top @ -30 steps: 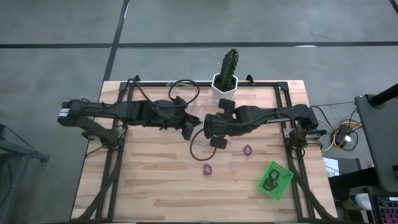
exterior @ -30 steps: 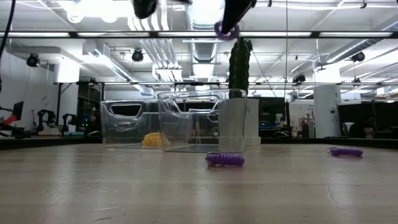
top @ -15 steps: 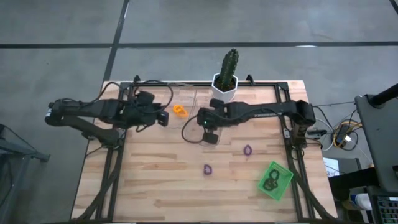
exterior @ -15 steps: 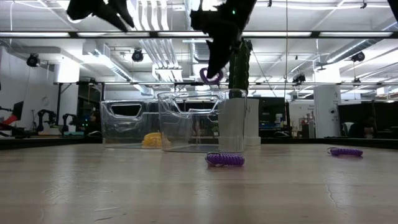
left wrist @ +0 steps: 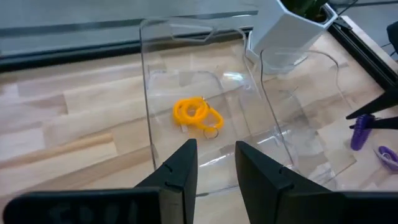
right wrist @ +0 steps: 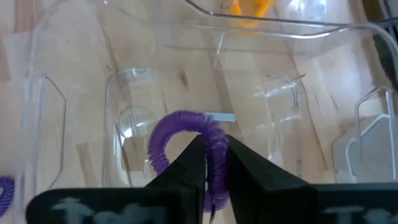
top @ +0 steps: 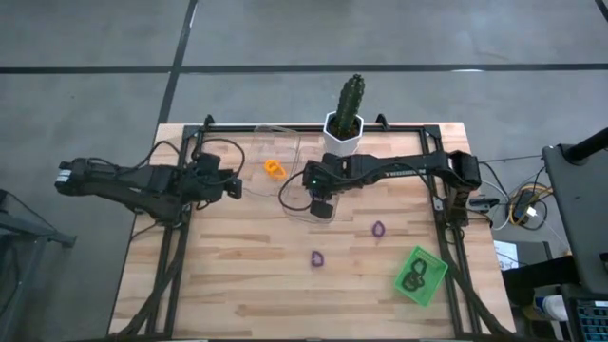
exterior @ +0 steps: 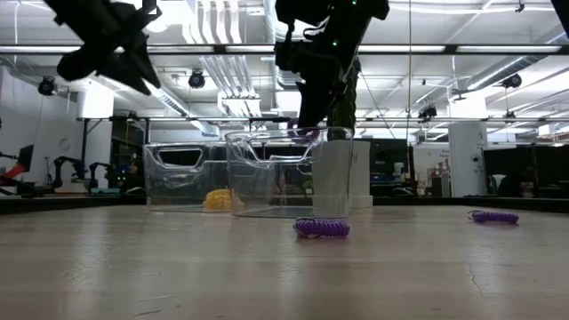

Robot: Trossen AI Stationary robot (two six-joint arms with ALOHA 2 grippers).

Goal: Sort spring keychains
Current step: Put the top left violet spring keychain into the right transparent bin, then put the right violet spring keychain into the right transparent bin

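My right gripper (top: pixel 320 199) hangs over a clear bin (right wrist: pixel 74 149) next to the cactus pot (top: pixel 343 133), shut on a purple spring keychain (right wrist: pixel 177 123); in the low view the keychain (exterior: pixel 302 134) is level with the bin's rim. Orange keychains (left wrist: pixel 198 115) lie on the floor of the neighbouring clear bin (left wrist: pixel 149 106). Two purple keychains (top: pixel 378 229) (top: pixel 317 257) lie flat on the table. Black ones (top: pixel 411 277) lie in a green tray (top: pixel 432 258). My left gripper (top: pixel 234 187) is open, held above the table's left part, touching nothing. My right gripper pinches the purple keychain between its two fingers at one stretch of the coil (right wrist: pixel 217 142), coming from above and pointing down. The keychain is lifted clear, and the rest of its loop (right wrist: pixel 163 134) arches free beyond the fingertips over the bin's floor.
The two clear bins stand side by side at the table's far middle, the cactus pot (exterior: pixel 336 178) right beside them. The green tray sits near the right near corner. Bare wood shows across the near left of the table (top: pixel 228 275).
My left arm has drawn back toward the table's left edge, uncovering the orange keychains in their bin. My right gripper has carried the purple keychain down, from high above the table to the rim of the clear bin.
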